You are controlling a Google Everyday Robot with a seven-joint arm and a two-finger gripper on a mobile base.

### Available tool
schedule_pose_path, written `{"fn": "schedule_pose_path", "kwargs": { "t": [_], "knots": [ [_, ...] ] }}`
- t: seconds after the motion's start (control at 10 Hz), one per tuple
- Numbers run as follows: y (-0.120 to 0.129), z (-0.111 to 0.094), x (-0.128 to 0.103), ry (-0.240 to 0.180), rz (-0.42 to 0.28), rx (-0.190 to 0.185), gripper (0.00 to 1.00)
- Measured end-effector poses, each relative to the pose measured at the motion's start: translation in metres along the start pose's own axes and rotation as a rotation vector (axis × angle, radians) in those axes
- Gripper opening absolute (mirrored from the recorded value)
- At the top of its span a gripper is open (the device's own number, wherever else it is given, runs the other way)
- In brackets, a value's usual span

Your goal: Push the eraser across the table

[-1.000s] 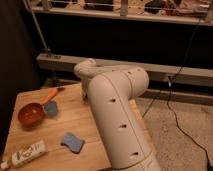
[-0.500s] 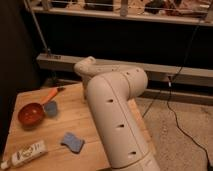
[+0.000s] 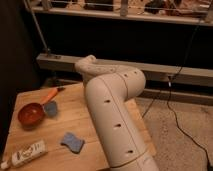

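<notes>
The light wooden table fills the lower left of the camera view. My white arm rises from the bottom edge across the table's right part and bends at an elbow near the far edge. My gripper is not in view: no fingers show past the arm. The eraser is not visible; it is hidden behind the arm or out of view.
On the table's left are a red bowl, a small grey-blue object beside it and an orange-handled tool. A blue wavy-edged sponge and a white tube lie near the front edge. Cables run over the floor at the right.
The arm's elbow has shifted only slightly. The objects on the table have not moved.
</notes>
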Motion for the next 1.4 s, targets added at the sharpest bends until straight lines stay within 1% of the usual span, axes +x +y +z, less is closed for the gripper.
{"fn": "schedule_pose_path", "kwargs": {
  "t": [0.3, 0.5, 0.6, 0.7, 0.9, 1.0, 1.1, 1.2, 1.3, 1.4],
  "knots": [
    [-0.002, 0.006, -0.007, 0.013, 0.003, 0.006, 0.74],
    [-0.008, 0.006, -0.020, 0.005, 0.006, 0.019, 0.74],
    [-0.013, 0.003, -0.030, -0.008, 0.006, 0.037, 0.74],
    [-0.022, -0.004, -0.047, -0.035, 0.006, 0.076, 0.74],
    [-0.042, -0.033, -0.083, -0.119, 0.026, 0.160, 0.74],
    [-0.055, -0.060, -0.107, -0.195, 0.063, 0.209, 0.74],
    [-0.064, -0.086, -0.126, -0.265, 0.108, 0.232, 0.74],
    [-0.071, -0.106, -0.139, -0.315, 0.143, 0.244, 0.74],
    [-0.076, -0.118, -0.144, -0.341, 0.169, 0.250, 0.74],
    [-0.075, -0.119, -0.141, -0.333, 0.174, 0.244, 0.74]
  ]
}}
